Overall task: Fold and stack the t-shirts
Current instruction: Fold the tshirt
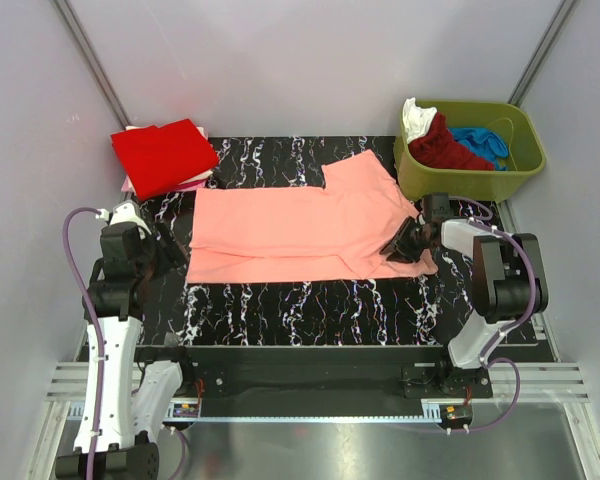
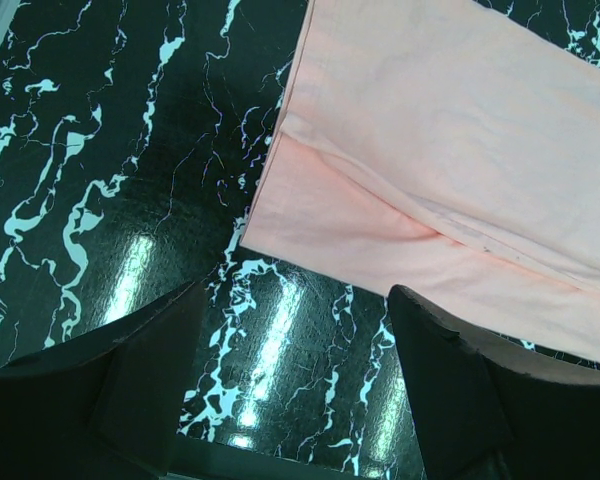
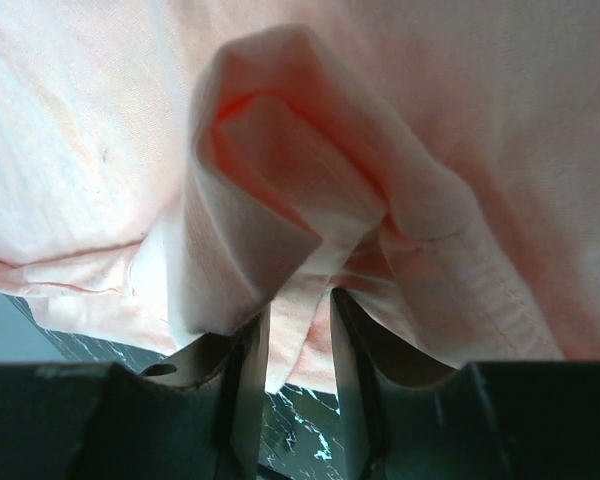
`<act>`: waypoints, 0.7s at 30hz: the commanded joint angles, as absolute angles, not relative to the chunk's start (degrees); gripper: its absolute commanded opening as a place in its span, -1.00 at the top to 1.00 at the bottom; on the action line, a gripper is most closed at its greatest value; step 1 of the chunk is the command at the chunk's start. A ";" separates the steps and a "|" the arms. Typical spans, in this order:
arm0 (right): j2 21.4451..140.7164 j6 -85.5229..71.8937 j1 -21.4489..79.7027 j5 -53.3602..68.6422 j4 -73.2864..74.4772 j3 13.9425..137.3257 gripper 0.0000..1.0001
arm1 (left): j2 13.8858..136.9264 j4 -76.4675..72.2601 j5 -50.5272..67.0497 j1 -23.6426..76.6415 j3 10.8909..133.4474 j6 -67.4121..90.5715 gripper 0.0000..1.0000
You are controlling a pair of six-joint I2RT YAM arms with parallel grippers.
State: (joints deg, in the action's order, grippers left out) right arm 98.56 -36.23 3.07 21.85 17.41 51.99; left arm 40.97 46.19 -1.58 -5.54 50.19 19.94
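Right fingers (image 3: 248,385) nearly closed; we think they're closing on a bunched fold at the right end of the salmon-pink t-shirt (image 1: 300,225), which lies spread flat on the worktop (image 1: 310,300). Left fingers (image 2: 130,385) wide apart, empty, just off its left corner.

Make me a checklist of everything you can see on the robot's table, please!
Surface: black marbled table, glossy.
Job's things: salmon-pink t-shirt spread flat mid-table; folded bright red t-shirt tops a stack at the far left.
Clutter: olive-green tub at the far right, holding crumpled shirts.
Grippers: left gripper open above the table beside the shirt's corner; right gripper closing on a bunched fold of the salmon-pink t-shirt.
Cables: purple cables loop along both arms, off the cloth.
Surroundings: plain white walls; nothing else seen.
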 commanded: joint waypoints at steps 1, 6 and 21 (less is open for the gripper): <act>99.93 -35.77 3.60 21.18 15.38 54.40 0.26 | 40.52 43.07 -2.46 -5.80 50.10 19.86 -0.60; 100.81 -36.39 3.52 21.88 14.59 54.93 0.31 | 40.43 43.15 -2.46 -5.71 50.01 19.86 -0.60; 100.10 -37.97 6.50 24.17 13.89 56.25 0.61 | 40.25 42.89 -2.29 -5.71 49.75 19.95 -0.60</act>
